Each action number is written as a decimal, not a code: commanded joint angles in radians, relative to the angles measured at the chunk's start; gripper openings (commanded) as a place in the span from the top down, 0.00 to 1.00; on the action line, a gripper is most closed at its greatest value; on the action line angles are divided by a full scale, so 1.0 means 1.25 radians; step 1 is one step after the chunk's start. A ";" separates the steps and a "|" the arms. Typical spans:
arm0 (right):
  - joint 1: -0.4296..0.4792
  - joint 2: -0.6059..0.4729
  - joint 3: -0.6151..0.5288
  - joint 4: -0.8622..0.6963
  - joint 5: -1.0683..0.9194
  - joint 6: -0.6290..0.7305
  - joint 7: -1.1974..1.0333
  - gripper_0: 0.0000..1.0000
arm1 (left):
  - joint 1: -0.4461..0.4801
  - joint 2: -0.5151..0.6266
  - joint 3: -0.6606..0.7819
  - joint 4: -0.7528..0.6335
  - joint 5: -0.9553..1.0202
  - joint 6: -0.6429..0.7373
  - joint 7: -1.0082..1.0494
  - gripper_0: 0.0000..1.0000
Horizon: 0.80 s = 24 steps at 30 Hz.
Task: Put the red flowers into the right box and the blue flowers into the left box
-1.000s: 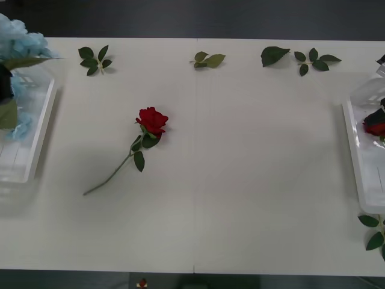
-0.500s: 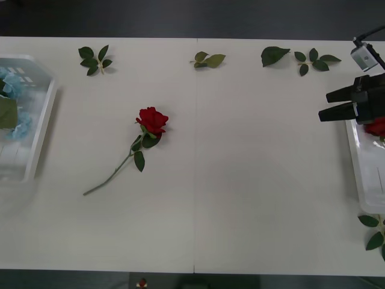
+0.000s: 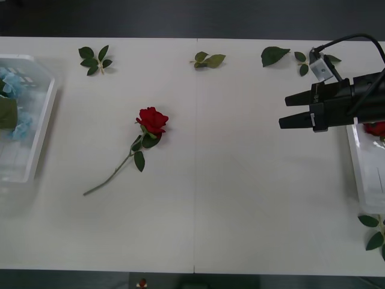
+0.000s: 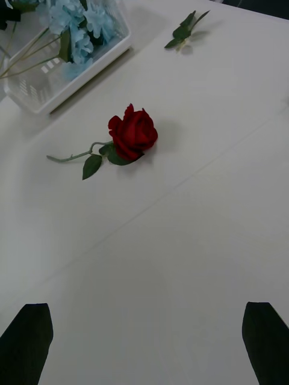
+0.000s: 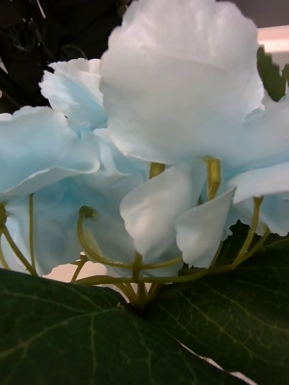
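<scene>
From the front camera I take the red rose (image 3: 152, 120) lying on the table (image 3: 240, 198) as my landmark: its bloom points away from me and its stem trails back toward my left. My right gripper (image 3: 284, 112) hangs above the table well to the right of that rose, fingers parted and empty, aimed across at it; I judge I am reaching for it because it is the one red flower outside a tray. The right box (image 3: 364, 174) sits at the table's far right edge, beyond the gripper, with another red bloom (image 3: 376, 128) inside. The left box (image 3: 37, 129) lies well left of the rose and holds the blue flowers (image 3: 13, 89). In the right wrist camera the rose (image 4: 132, 133) lies ahead between my two spread fingertips, untouched, with the left box (image 4: 78, 84) and its blue flowers (image 4: 78, 24) past it. In the left wrist camera, blue petals (image 5: 174, 90) and a dark leaf (image 5: 72, 337) press close to the lens; I cannot tell what the left gripper's fingers are doing.
</scene>
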<state>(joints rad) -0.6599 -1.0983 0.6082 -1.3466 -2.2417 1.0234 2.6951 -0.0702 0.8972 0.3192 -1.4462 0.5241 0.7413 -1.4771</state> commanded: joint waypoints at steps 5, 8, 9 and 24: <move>-0.028 -0.011 -0.001 -0.046 -0.001 0.000 0.008 0.08 | 0.005 0.021 -0.034 0.046 -0.001 -0.075 0.017 1.00; -0.028 -0.011 -0.001 -0.074 -0.004 0.005 0.008 0.08 | 0.008 0.021 -0.037 0.046 -0.001 -0.075 0.012 1.00; -0.028 -0.012 -0.001 -0.085 -0.014 0.005 0.008 0.09 | 0.008 0.021 -0.036 0.046 -0.001 -0.075 0.010 0.99; -0.026 -0.015 0.007 -0.200 -0.040 -0.009 0.008 0.08 | 0.022 0.022 -0.018 0.024 0.067 -0.060 -0.066 0.31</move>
<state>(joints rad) -0.6609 -1.0954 0.6213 -1.5644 -2.2722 1.0228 2.6951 -0.0700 0.8972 0.2511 -1.3757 0.5712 0.6591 -1.4799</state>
